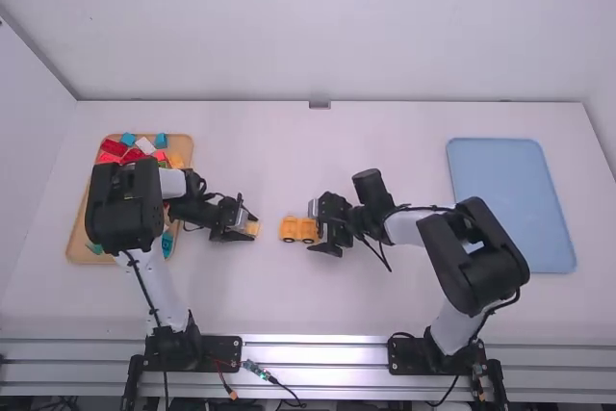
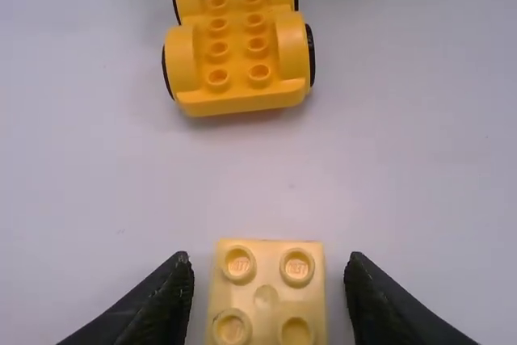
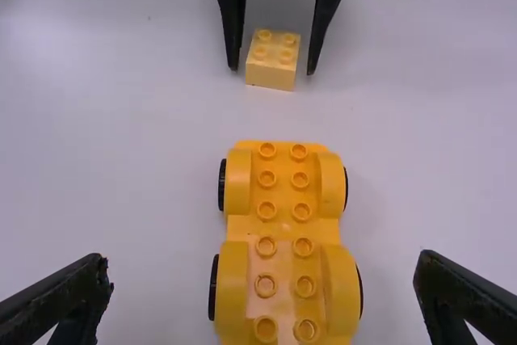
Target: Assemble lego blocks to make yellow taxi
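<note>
1. The left arm is bending inward, its left gripper (image 1: 248, 225) pointing toward the middle; parted fingers are flanking a small yellow block (image 2: 267, 300) without gripping it.
2. The right arm is bending inward, its right gripper (image 1: 316, 228) holding nothing, fingers spreading wide.
3. The yellow wheeled base (image 3: 283, 228) is resting on the tabletop (image 1: 385, 305).

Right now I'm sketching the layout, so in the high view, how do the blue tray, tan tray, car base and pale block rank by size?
1. Blue tray and tan tray: too alike to rank; an arm partly hides the latter.
2. Car base
3. Pale block
</note>
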Available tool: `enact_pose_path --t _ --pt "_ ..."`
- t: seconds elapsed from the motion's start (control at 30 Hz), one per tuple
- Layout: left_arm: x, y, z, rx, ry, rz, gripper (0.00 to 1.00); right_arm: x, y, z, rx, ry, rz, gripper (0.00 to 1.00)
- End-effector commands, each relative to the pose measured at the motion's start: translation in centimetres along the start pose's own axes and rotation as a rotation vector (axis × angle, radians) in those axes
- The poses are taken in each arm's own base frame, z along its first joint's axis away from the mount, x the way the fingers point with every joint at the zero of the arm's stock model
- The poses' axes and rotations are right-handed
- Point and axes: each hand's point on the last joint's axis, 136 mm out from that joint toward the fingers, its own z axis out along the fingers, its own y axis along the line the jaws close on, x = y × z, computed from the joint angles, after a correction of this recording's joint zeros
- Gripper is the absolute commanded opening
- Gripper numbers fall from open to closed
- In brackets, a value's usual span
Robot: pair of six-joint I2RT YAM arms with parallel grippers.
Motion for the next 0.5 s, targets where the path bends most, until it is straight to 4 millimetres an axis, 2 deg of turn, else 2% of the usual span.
enact_pose_path --t 0.0,0.47 --pt "-0.40 0.04 0.22 0.002 -0.024 0.021 0.43 0.40 0.58 0.30 -0.018 0.006 0.015 0.99" --pt "-0.40 0.23 0.20 -0.002 -0.023 0.028 0.36 0.60 1.21 0.30 -0.042 0.010 0.041 0.99"
